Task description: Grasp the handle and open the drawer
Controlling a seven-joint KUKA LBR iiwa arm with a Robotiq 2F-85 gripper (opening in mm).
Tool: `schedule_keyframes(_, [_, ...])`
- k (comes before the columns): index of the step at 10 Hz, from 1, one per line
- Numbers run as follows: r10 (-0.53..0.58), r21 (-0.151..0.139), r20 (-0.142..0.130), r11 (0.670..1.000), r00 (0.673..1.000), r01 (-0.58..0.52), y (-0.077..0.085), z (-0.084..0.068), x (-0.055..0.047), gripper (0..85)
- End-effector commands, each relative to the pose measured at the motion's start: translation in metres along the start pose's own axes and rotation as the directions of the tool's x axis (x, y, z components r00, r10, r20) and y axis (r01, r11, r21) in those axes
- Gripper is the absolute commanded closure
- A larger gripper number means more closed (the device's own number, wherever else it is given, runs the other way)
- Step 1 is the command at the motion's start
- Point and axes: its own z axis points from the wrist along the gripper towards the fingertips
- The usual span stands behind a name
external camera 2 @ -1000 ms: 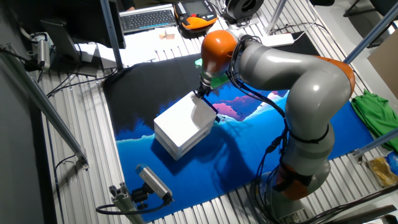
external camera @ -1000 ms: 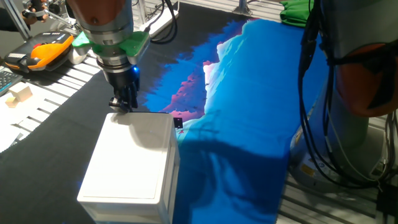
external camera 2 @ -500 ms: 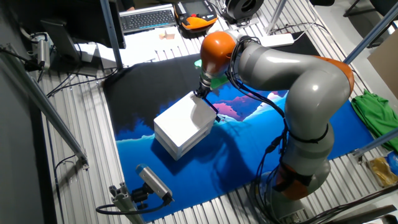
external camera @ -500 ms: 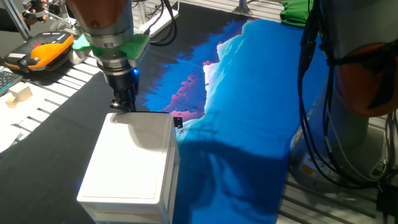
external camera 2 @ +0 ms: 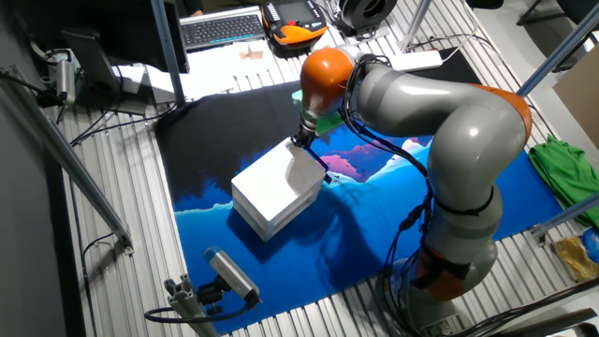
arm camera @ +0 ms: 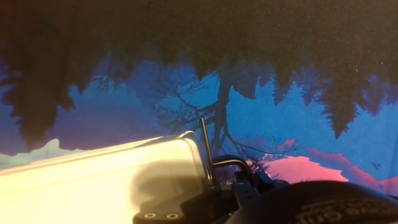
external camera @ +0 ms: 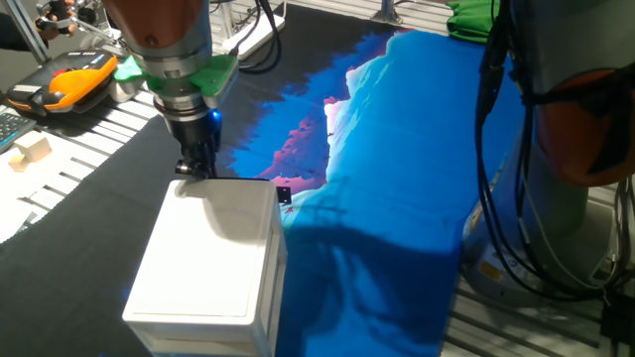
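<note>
The white drawer unit (external camera: pixel 213 253) stands on the dark and blue cloth, also seen in the other fixed view as a white drawer unit (external camera 2: pixel 274 187). The drawer looks pushed in, the unit's pale top (arm camera: pixel 93 180) filling the lower left of the hand view. The handle (arm camera: pixel 205 149) is a thin dark bar along the front, and its black end piece (external camera: pixel 285 194) shows at the unit's far right corner. My gripper (external camera: pixel 195 166) points down at the unit's far edge, fingers close together on the bar. The same gripper (external camera 2: pixel 301 141) meets the unit's upper corner.
A printed cloth (external camera: pixel 397 178) in black, blue and pink covers the table. An orange and black device (external camera: pixel 74 81) and a small wooden block (external camera: pixel 30 151) lie off the cloth at the left. The arm's base and cables (external camera: pixel 556 149) stand at the right.
</note>
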Motion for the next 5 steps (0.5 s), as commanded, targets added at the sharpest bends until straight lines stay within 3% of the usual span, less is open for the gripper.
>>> schedule_keyframes(1, [-0.009,-0.012,0.001,1.000,1.000,0.009,0.0001,-0.0001,0.0001,68.0])
schedule_keyframes(2, [-0.015,-0.017,-0.001,1.000,1.000,0.015,0.0001,-0.0003,0.0001,85.0])
schedule_keyframes(5, [-0.011,-0.015,-0.004,1.000,1.000,0.010,0.0007,-0.0026,0.0000,85.0])
